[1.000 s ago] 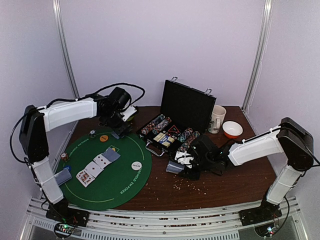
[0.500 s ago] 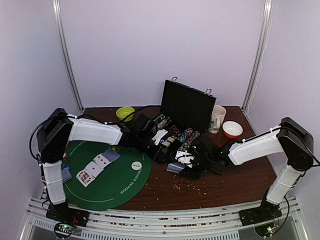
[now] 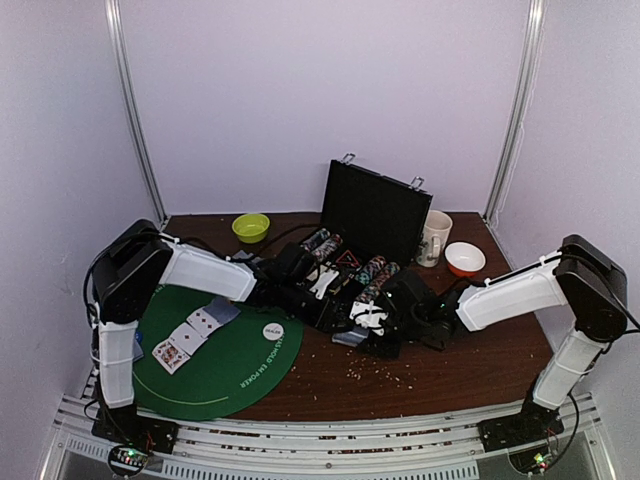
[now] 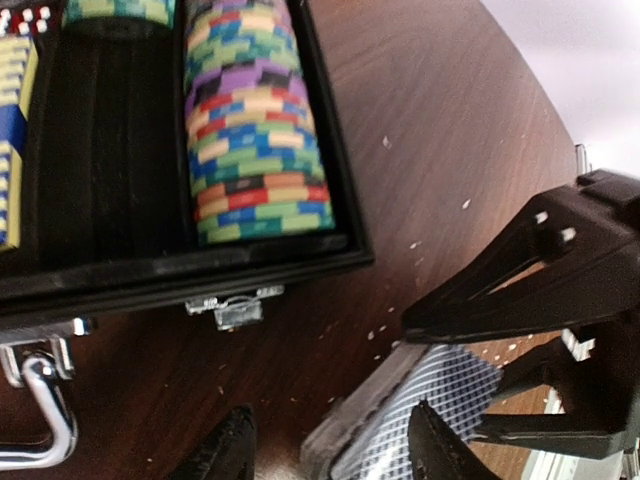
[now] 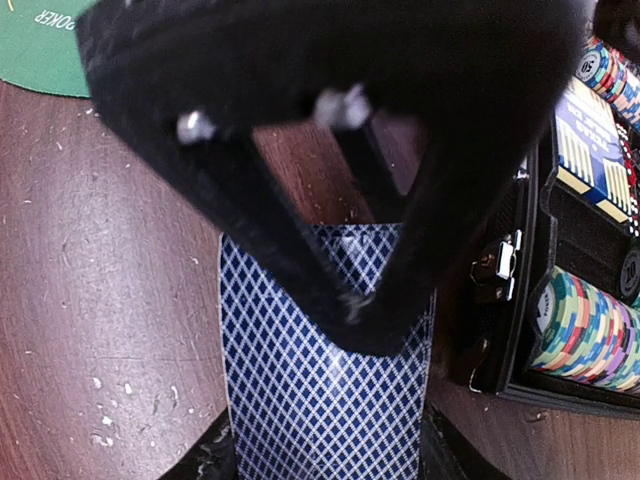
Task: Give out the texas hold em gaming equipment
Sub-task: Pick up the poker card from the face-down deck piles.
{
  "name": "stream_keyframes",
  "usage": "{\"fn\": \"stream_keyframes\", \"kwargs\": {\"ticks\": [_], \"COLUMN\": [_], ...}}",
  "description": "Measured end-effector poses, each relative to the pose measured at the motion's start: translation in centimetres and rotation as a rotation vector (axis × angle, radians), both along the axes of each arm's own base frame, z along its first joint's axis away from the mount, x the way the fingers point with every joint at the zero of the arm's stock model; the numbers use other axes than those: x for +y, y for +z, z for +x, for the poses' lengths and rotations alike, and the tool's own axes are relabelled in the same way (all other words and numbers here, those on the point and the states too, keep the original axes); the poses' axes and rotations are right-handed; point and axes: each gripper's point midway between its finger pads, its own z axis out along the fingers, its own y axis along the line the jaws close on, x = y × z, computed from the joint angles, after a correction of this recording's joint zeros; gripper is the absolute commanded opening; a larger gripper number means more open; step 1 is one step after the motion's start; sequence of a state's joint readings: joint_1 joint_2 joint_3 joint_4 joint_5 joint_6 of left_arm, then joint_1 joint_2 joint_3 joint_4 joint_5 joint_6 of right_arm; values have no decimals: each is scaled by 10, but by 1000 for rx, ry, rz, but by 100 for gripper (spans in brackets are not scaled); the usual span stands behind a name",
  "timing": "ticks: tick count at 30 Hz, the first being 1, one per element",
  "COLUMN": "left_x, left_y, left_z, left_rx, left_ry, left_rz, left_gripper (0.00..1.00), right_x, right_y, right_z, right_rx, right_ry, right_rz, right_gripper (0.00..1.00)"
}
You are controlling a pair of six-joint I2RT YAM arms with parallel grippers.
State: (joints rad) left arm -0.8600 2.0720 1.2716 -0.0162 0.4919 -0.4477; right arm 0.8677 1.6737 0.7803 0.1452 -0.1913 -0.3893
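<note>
Green mat (image 5: pixel 30 55) lettered POKER, white dealer disc (image 3: pixel 273 330)

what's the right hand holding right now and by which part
The right hand holds the deck of blue-backed cards, pinched across its two side edges.

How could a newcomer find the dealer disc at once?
Start at the round green mat on the left half of the brown table. Near its right edge, on the side toward the open black case, lies the dealer disc. It is small, white and round, while the playing cards beside it are rectangular.
</note>
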Motion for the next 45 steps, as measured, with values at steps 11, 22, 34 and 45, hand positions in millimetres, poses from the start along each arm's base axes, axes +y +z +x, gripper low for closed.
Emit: {"fn": "stream_keyframes", "kwargs": {"ticks": [11, 22, 34, 45], "left_x": [-1, 14, 18, 25], "left_y": [-13, -12, 2, 7], "left_z": [-4, 1, 0, -1], "left_rx": [-32, -101, -130, -151], "left_ry": [-16, -9, -22, -45], "left_rz": [85, 168, 169, 195], "left_gripper": [35, 44, 13, 8], "right_x": [0, -1, -1, -1], "right_y": [0, -1, -1, -1], "right_z": [0, 0, 0, 0], "right_rx": [1, 4, 3, 4], "right_ry": [-1, -3, -3, -3], "right_rz": [-2, -8, -8, -8], "right_gripper": [53, 53, 53, 53]}}
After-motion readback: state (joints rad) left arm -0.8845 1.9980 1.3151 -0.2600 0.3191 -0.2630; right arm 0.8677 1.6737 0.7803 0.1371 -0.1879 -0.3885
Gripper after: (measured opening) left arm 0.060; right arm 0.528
